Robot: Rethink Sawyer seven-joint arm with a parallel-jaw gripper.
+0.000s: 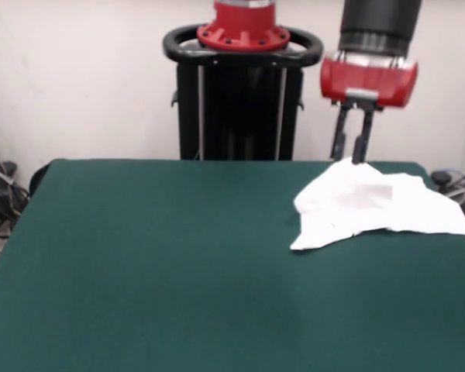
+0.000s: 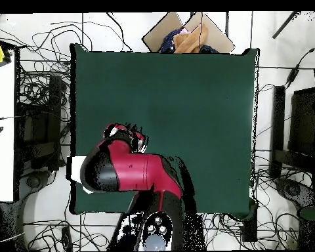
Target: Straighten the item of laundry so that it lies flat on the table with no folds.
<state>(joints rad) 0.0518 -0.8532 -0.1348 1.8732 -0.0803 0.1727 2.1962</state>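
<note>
From the front, the table (image 1: 178,263) had a dark green, felt-like top, matte and even, with straight edges. The item of laundry (image 1: 372,203) lay on it near the far right corner as a soft white heap, rumpled and folded over itself, with one pointed flap reaching toward the near left and a longer flat tail stretching to the table's right edge. No print showed on the side facing up. The gripper (image 1: 351,157) hung from a glossy red housing under a black ribbed cylinder, directly above the heap's far peak. Its two thin dark fingers (image 1: 339,139) pointed down at a tilt, parallel and narrowly spaced, with a slim gap between them. Their tips met the top of the cloth, which rose to a small peak there; whether they actually pinched fabric could not be told.

From overhead, the red and black arm (image 2: 130,167) covered nearly all of the shirt. Only a small white patch (image 2: 77,169) showed at the table's left edge, beside the arm's rounded shell. The gripper's red housing showed at the arm's tip here.
</note>
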